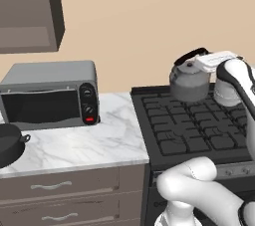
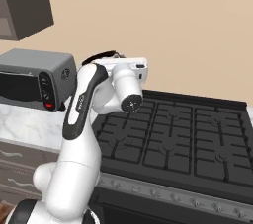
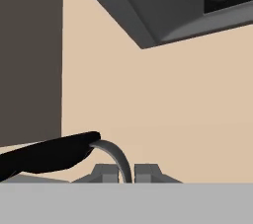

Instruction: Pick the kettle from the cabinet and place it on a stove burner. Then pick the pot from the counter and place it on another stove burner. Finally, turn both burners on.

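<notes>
In the hand view, nearest the lens, the gripper (image 3: 126,172) has its two fingertips (image 3: 106,172) drawn together on the thin grey end of the kettle's arched handle, whose black grip runs off toward 9 o'clock.

From the left base view, one kettle (image 1: 189,79) hangs upright from the gripper (image 1: 193,63), above the back-left corner of the burners (image 1: 194,123). Its handle arch runs roughly 9 to 3 o'clock; which way the spout points cannot be told.

One pot (image 1: 10,144) sits on the counter (image 1: 94,143) at 9 o'clock, cut by the frame edge. One toaster oven (image 1: 52,93) stands behind it, below one cabinet (image 1: 30,11) at 11 o'clock.
</notes>
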Controlling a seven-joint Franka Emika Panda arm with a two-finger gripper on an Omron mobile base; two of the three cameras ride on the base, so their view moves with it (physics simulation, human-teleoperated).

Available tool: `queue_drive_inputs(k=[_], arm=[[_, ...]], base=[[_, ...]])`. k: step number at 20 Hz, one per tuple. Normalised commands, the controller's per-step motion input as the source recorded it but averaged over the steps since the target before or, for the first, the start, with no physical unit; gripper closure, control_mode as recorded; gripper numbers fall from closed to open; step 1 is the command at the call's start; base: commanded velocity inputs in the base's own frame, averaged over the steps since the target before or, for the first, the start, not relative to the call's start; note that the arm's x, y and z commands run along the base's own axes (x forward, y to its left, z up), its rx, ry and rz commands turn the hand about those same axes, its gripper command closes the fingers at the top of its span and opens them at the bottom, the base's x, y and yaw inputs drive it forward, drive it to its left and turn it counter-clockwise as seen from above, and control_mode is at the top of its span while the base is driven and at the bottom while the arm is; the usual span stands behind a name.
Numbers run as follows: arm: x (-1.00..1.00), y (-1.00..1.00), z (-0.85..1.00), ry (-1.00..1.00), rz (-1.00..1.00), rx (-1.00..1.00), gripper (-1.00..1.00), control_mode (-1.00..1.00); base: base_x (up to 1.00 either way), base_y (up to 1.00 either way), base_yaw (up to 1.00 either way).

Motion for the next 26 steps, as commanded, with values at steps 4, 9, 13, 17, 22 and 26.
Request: queue_drive_inputs(k=[4,9,13,17,22,26], arm=[[0.34,0.0,-0.04,0.0,0.0,0.0,1.0,-1.0],[0.2,0.0,-0.12,0.0,0.0,0.0,1.0,-1.0],[0.17,0.0,-0.18,0.0,0.01,0.0,1.0,-1.0],[0.17,0.0,-0.23,0.0,0.01,0.0,1.0,-1.0],[0.22,0.0,-0.22,0.0,0.01,0.01,1.0,-1.0],[0.22,-0.04,-0.17,0.0,0.0,0.01,1.0,-1.0]], base=[[0.0,0.0,0.0],[0.0,0.0,0.0],[0.0,0.0,0.0],[0.0,0.0,0.0],[0.0,0.0,0.0],[0.0,0.0,0.0]])
